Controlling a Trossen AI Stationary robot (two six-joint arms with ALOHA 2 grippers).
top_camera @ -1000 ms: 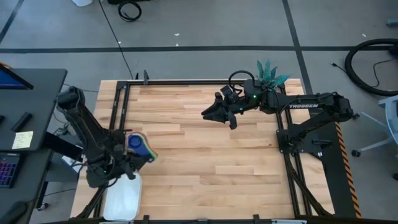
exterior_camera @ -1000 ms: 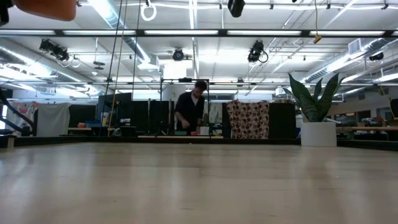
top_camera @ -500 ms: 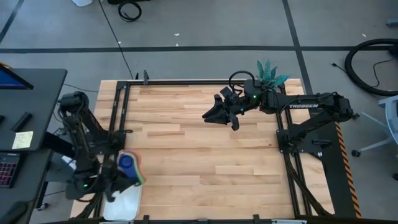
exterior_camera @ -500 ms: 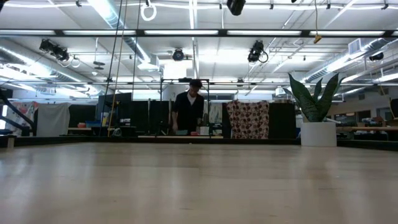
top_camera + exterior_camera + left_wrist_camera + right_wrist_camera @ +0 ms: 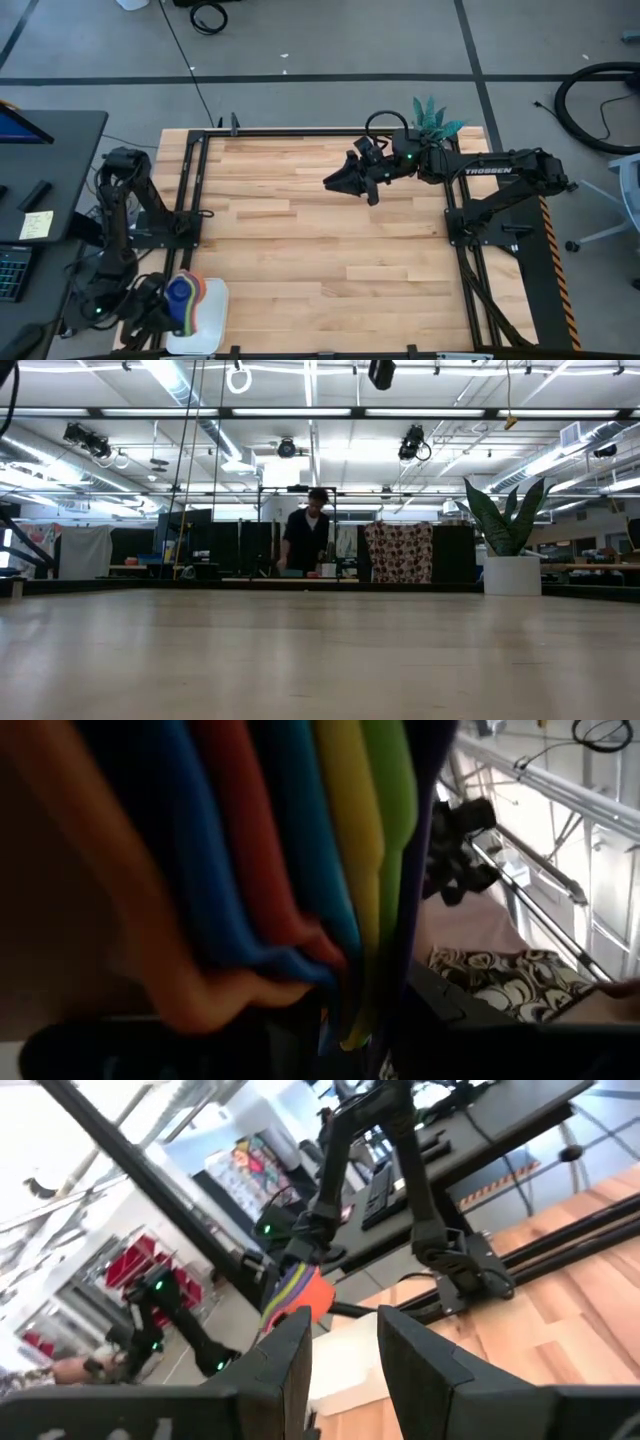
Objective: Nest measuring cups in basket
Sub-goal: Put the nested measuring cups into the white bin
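Note:
A nested stack of measuring cups (image 5: 184, 294), dark blue on top with orange, green and yellow rims showing, hangs over the left part of the white basket (image 5: 208, 322), which lies flat at the table's near left corner. My left gripper (image 5: 165, 302) is shut on the stack and reaches in from the left. In the left wrist view the cups (image 5: 300, 850) fill the picture as coloured bands. My right gripper (image 5: 332, 182) hovers open over the far middle of the table, with nothing between its fingers (image 5: 290, 1365). My left gripper holds the nested cups at their left side (image 5: 172, 298), coming in level from the table's left. The stack itself hides the place of contact in the wrist view. The right wrist view shows the stack (image 5: 297, 1293) lifted clear above the basket (image 5: 350, 1352) and tipped.
A white potted plant (image 5: 432, 118) stands at the table's far right corner, behind my right arm. A desk (image 5: 45, 170) with a note on it stands left of the table. Bare wood (image 5: 330, 270) spreads between the arms. A person (image 5: 310, 535) stands far back in the room.
My left gripper has swung toward the table's near edge and a little left, turning as it went. It has carried the stack from over the table's left edge to over the basket. The stack stays in its hold.

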